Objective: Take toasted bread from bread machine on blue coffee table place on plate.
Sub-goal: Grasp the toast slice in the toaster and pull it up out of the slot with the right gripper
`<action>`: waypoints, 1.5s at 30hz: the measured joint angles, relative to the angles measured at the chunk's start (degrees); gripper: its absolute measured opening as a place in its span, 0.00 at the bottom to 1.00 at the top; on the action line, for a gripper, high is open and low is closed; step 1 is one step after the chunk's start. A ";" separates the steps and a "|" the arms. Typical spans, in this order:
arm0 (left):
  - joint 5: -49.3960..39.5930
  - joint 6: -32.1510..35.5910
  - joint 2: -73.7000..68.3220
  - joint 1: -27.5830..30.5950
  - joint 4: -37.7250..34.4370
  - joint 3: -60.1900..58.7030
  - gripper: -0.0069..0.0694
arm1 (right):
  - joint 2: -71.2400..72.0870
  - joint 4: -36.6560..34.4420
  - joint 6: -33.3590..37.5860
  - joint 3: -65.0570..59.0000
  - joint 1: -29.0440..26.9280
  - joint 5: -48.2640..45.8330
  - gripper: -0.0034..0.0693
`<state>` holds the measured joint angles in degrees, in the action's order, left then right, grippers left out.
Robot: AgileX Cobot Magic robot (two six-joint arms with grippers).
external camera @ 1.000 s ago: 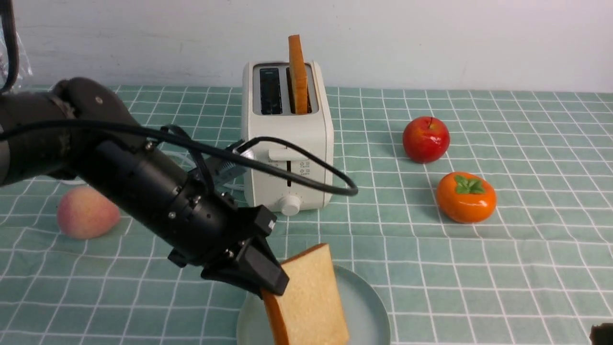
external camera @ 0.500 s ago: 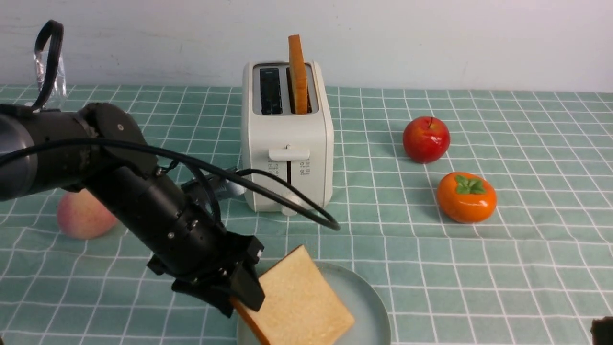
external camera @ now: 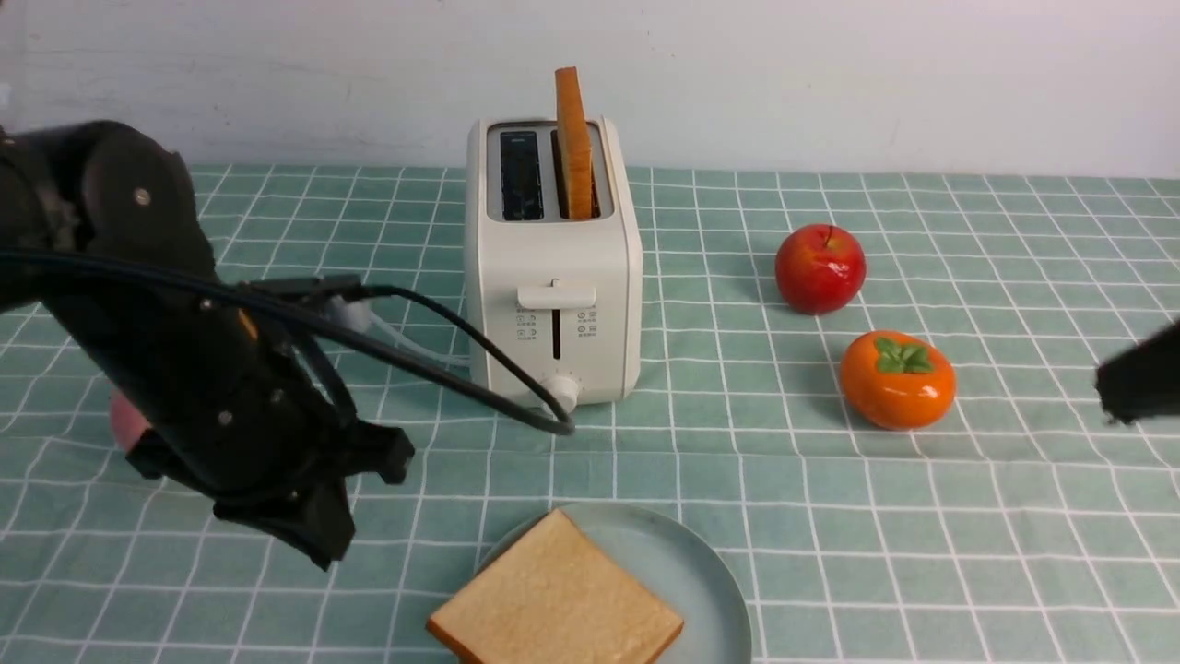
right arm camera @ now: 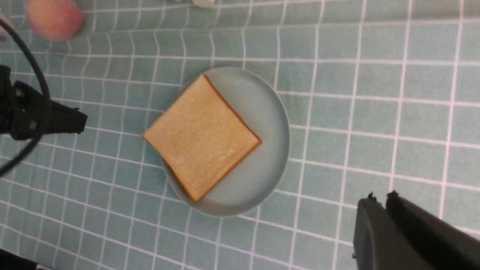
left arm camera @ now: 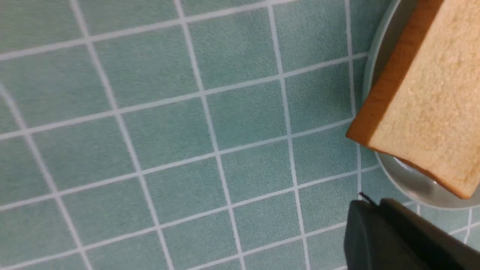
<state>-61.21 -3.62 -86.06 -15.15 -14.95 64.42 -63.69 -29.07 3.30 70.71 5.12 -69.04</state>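
Observation:
One toast slice (external camera: pixel 556 610) lies flat on the pale blue-green plate (external camera: pixel 705 576) at the front of the checked table (external camera: pixel 968 516); it hangs slightly over the plate's left rim. It also shows in the right wrist view (right arm camera: pixel 200 137) and the left wrist view (left arm camera: pixel 427 93). A second slice (external camera: pixel 573 138) stands upright in the right slot of the cream toaster (external camera: pixel 553 267); the left slot is empty. My left gripper (external camera: pixel 324 539) is shut and empty, left of the plate. My right gripper (right arm camera: pixel 380 197) is shut and empty, and shows blurred at the right edge of the front view (external camera: pixel 1138 380).
A red apple (external camera: pixel 820 267) and an orange persimmon (external camera: pixel 896 380) sit to the right of the toaster. A peach (right arm camera: pixel 54 18) lies at the left, mostly hidden behind my left arm in the front view. The left arm's black cable loops in front of the toaster.
My left gripper let go of the toast, which now lies flat on the plate, and the arm drew back to the left. My right gripper has come into the front view at the right edge.

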 joint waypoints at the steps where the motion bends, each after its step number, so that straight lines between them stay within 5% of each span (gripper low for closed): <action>1: 0.52 -2.81 3.13 0.00 2.01 0.00 0.07 | -3.70 1.81 -2.68 4.49 3.32 -0.27 0.11; 8: 3.08 -8.34 18.76 0.00 6.83 -5.18 0.07 | -20.14 18.87 -12.63 24.64 17.44 -1.98 0.12; 13: 6.05 -8.75 32.88 0.00 7.22 -14.36 0.07 | -32.27 26.83 -15.88 40.20 22.42 -2.06 0.21; 16: 7.04 -8.75 38.38 0.00 7.29 -18.19 0.07 | -37.46 27.41 -16.14 47.23 23.43 -0.56 0.30; 23: 7.26 -9.68 54.08 0.00 7.01 -25.77 0.07 | -53.39 27.82 -16.28 63.46 24.36 9.10 0.66; 31: 4.10 -16.88 60.74 0.00 8.95 -28.54 0.07 | -62.59 24.95 -16.29 64.74 24.36 20.02 0.80; 37: 1.54 -18.14 61.47 0.00 12.94 -28.72 0.07 | -66.37 24.18 -16.92 64.81 24.36 26.91 0.78; 41: 1.54 -19.09 61.47 0.00 13.46 -28.72 0.07 | -68.16 25.08 -17.92 64.81 24.36 27.47 0.66; 42: 1.59 -19.09 61.47 0.00 13.51 -28.72 0.07 | -68.46 25.37 -18.00 64.81 24.36 27.39 0.60; 45: 1.59 -19.27 61.47 0.00 13.51 -28.72 0.07 | -68.39 25.74 -18.04 65.85 24.36 25.37 0.20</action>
<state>-59.61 -22.90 -24.59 -15.15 -1.44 35.70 -132.09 -3.33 -14.74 136.56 29.48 -43.67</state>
